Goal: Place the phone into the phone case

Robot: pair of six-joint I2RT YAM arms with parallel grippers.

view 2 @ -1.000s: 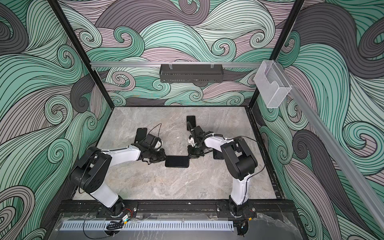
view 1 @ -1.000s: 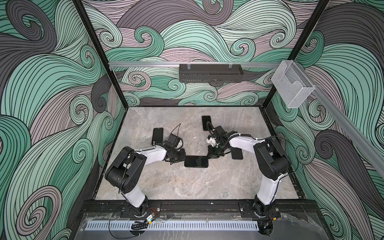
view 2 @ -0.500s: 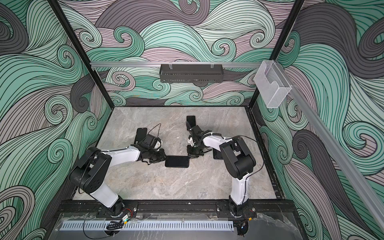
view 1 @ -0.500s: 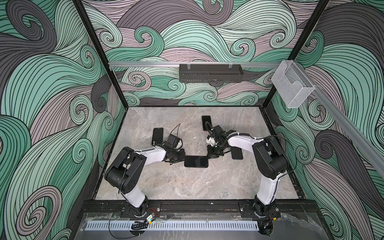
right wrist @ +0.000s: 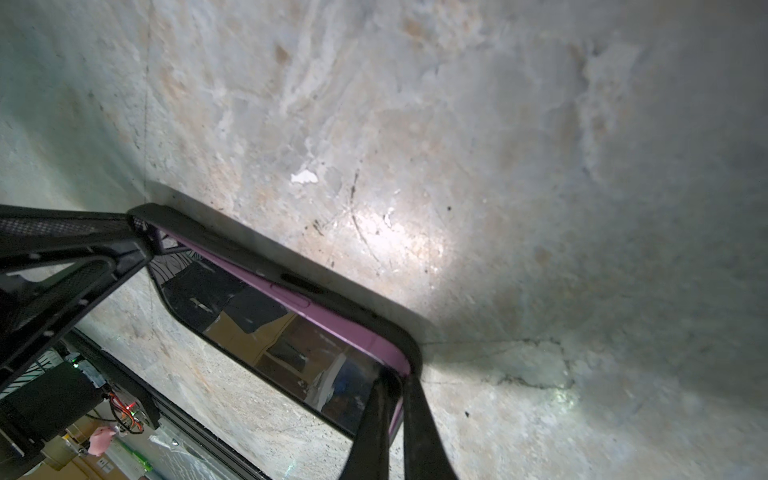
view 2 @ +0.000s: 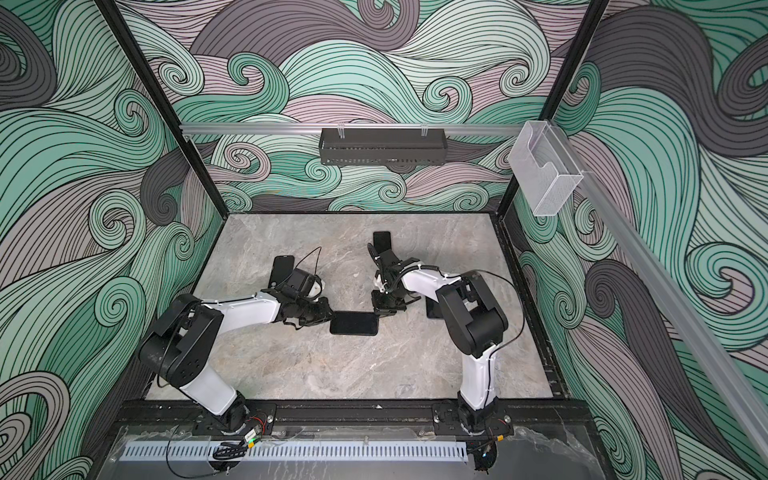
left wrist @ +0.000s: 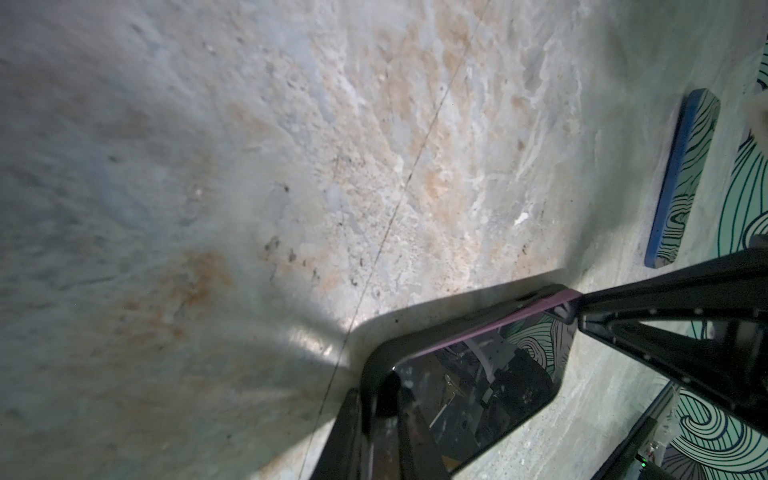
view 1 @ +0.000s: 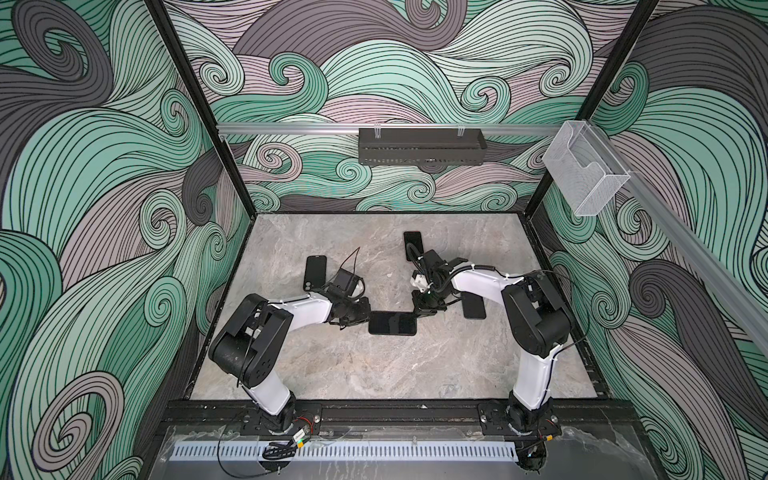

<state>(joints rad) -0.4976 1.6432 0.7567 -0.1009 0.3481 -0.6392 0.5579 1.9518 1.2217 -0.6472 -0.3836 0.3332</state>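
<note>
Phone: the phone (view 1: 392,323) lay flat and screen up near the middle of the marble table (view 1: 374,374), with its long axis running left to right in both top views.
Phone case: the black phone case (left wrist: 374,361) sat under and around the phone, and its rim wrapped the corners seen in both wrist views.
Seating: along one long side the phone's purple edge stood proud of the case rim, so that side was not fully home. The opposite long side could not be judged.
Left gripper: the left gripper (view 1: 365,319) was at the phone's left end, pinching the end of the phone case. One finger (left wrist: 388,395) lay over the screen and the other was outside the rim.
Right gripper: the right gripper (view 1: 420,311) had its fingers pressed together. The tips bore on the phone's right rear corner, where the purple edge met the rim. Whether anything was caught between them could not be told.
Other items: a dark handset (view 1: 315,272) lay just behind the left arm's wrist. A rear handset (view 1: 413,243) lay toward the back wall, partly hidden by the right arm. A third handset (view 1: 473,306) lay partly under the right arm. All three were apart from the cased phone.
</note>
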